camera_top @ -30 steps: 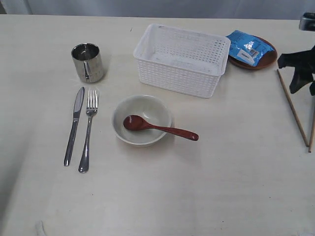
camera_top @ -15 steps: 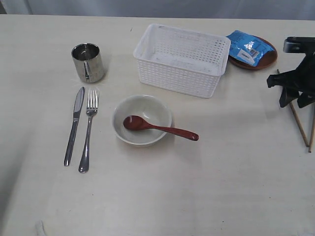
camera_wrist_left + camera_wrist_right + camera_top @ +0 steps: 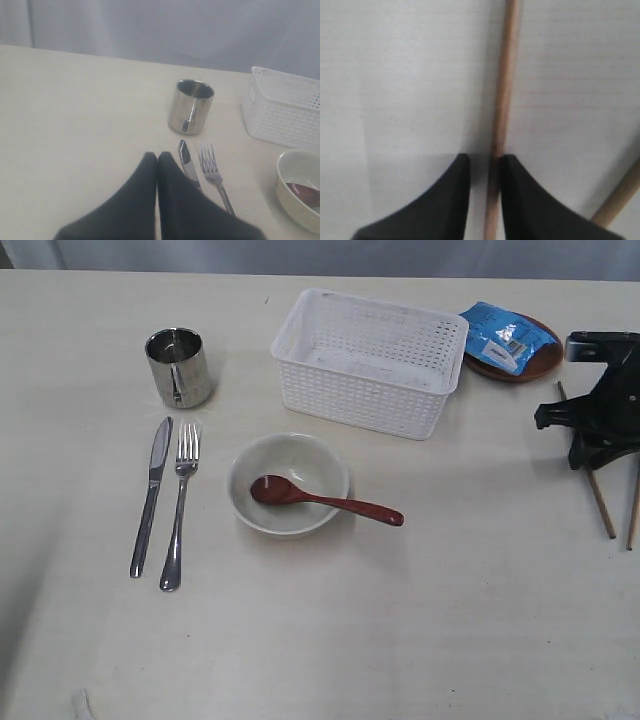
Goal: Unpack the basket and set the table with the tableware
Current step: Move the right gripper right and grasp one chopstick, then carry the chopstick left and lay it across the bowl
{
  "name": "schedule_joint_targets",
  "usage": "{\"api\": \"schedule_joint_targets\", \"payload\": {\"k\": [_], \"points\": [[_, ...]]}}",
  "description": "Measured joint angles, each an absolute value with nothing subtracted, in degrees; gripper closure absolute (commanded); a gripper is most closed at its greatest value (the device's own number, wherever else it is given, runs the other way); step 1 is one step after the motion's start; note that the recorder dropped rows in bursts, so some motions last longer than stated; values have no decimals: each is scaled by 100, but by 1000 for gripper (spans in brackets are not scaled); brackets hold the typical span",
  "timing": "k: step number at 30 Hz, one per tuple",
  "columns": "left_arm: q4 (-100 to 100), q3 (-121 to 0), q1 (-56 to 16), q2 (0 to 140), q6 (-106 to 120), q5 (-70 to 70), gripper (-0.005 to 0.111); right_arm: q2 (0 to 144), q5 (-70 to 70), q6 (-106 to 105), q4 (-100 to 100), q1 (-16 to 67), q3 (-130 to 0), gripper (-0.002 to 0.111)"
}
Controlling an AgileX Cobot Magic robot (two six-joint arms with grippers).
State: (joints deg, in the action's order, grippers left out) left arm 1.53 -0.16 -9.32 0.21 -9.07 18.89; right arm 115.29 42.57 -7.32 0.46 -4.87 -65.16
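Note:
The white basket (image 3: pixel 355 400) stands empty at the back of the table (image 3: pixel 450 620). The steel cup (image 3: pixel 179 367), knife (image 3: pixel 152 495) and fork (image 3: pixel 179 508) lie at the left. The reddish spoon (image 3: pixel 325 500) rests in the cream bowl (image 3: pixel 240 502). My right gripper (image 3: pixel 590 455) is low over a wooden chopstick (image 3: pixel 603 510). In the right wrist view that chopstick (image 3: pixel 506 85) runs between the narrowly open jaws of the right gripper (image 3: pixel 485 160), against one finger. A second chopstick (image 3: pixel 633 515) lies beside it. My left gripper (image 3: pixel 157 156) is shut and empty, well away from the knife (image 3: pixel 186 162).
The brown wooden plate (image 3: pixel 535 365) sits behind the basket's right end with the blue snack packet (image 3: pixel 505 335) on it. The left wrist view also shows the cup (image 3: pixel 191 106), the fork (image 3: pixel 212 172), the basket (image 3: pixel 285 112) and the bowl (image 3: pixel 282 190).
My right gripper has come in from the right edge and lowered over the left chopstick. That chopstick has shifted slightly leftward. Everything else is as before.

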Motion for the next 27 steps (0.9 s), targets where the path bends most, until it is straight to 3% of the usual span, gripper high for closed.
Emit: {"api": "schedule_joint_targets", "payload": {"k": [1,12,22,27], "points": [[153,-16,-932,21,-907,1889,107,11548,4257,-732,46,-487,-6537,108],[153,-16,-932,21,-907,1889,107,11414,4305,-408,81,-487,-6513,109],[153,-16,-932,21,-907,1889,107,9814,4364,270,433,-471,-6451,109],[153,-16,-932,21,-907,1889,107,9207,4453,0,1225,9,-6451,109]]}}
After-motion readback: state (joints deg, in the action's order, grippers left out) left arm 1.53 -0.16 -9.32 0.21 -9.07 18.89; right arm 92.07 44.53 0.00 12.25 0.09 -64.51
